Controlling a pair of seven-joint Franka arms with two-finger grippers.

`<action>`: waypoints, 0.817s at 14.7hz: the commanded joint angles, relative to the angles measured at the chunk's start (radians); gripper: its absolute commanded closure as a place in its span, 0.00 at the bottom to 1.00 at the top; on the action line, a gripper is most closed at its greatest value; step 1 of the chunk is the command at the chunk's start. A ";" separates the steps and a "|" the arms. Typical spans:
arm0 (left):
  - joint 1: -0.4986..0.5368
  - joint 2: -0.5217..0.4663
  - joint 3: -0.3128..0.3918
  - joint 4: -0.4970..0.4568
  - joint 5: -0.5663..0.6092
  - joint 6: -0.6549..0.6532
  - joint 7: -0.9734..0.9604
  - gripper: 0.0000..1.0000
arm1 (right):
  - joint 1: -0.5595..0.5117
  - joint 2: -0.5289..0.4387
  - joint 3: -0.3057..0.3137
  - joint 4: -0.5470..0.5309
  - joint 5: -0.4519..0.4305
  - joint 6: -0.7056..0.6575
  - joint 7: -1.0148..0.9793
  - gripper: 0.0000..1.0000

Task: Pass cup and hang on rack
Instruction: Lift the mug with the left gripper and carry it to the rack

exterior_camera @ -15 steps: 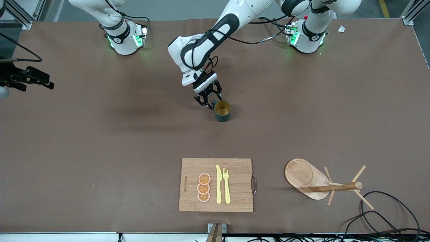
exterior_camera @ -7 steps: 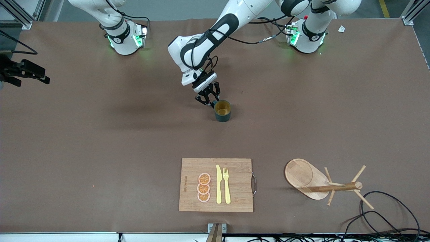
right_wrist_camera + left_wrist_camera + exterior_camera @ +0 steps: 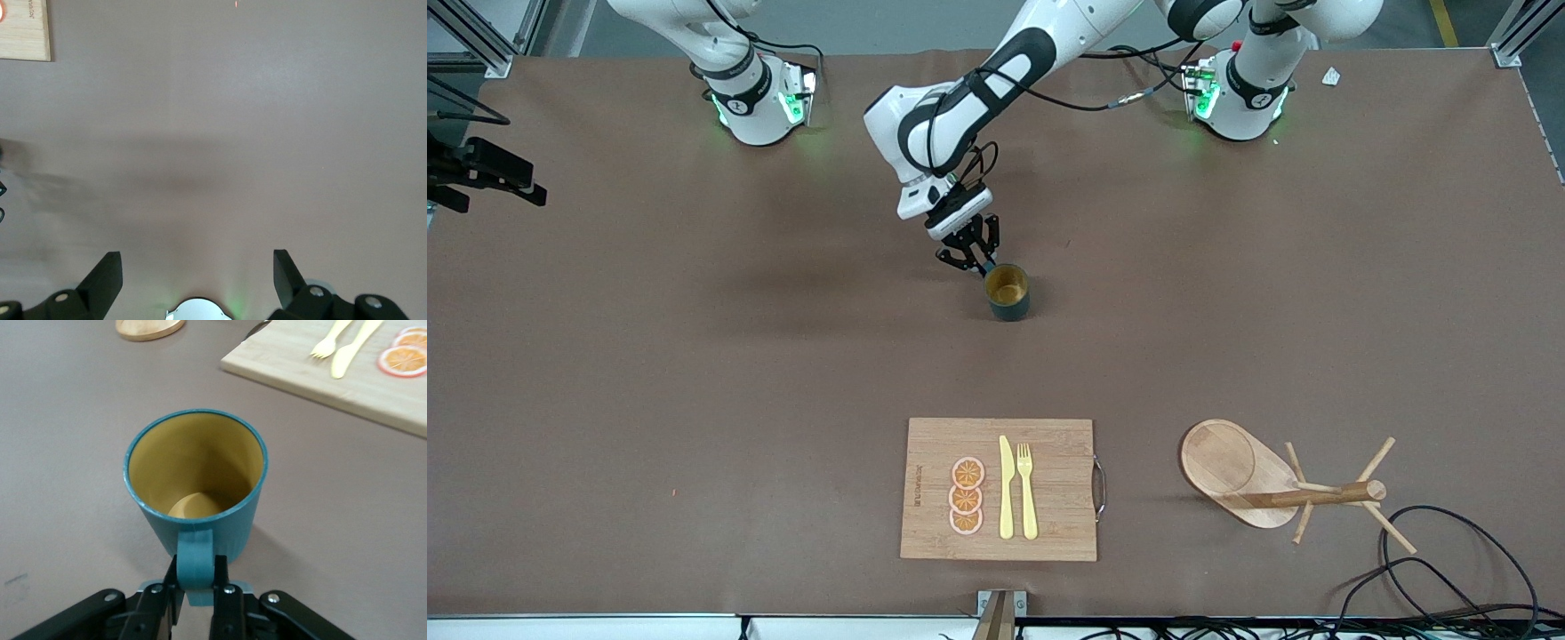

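The dark teal cup (image 3: 1007,292) with a mustard interior stands upright mid-table. My left gripper (image 3: 980,262) is shut on its small handle (image 3: 196,559); in the left wrist view the two fingers clamp the handle from both sides (image 3: 197,579). The wooden rack (image 3: 1272,484) stands near the front camera toward the left arm's end; its oval base shows in the left wrist view (image 3: 150,327). My right gripper (image 3: 511,178) is open and empty over the table's edge at the right arm's end; its wrist view (image 3: 197,270) shows mostly bare table.
A bamboo cutting board (image 3: 1000,489) with a yellow knife, a yellow fork and orange slices lies near the front edge, nearer to the front camera than the cup. Black cables (image 3: 1449,569) lie by the rack.
My left gripper has closed on the cup's handle and shifted with the cup slightly toward the right arm's end. My right gripper has drawn back toward the table's edge.
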 commanded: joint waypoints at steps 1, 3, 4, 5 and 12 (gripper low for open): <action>0.013 -0.048 0.000 0.028 -0.028 -0.011 0.045 1.00 | -0.007 -0.014 0.006 -0.003 -0.010 -0.010 -0.015 0.00; 0.032 -0.077 -0.002 0.028 -0.039 -0.007 0.054 1.00 | -0.007 -0.012 0.007 -0.003 -0.012 -0.010 -0.020 0.00; 0.050 -0.089 -0.006 0.028 -0.041 -0.006 0.069 1.00 | -0.007 -0.012 0.007 -0.003 -0.014 -0.015 -0.020 0.00; 0.055 -0.104 -0.006 0.030 -0.054 -0.005 0.091 1.00 | -0.005 -0.012 0.008 0.004 -0.027 -0.027 -0.019 0.00; 0.163 -0.311 0.001 0.028 -0.286 0.041 0.299 1.00 | -0.004 -0.008 0.013 0.033 -0.047 -0.058 -0.015 0.00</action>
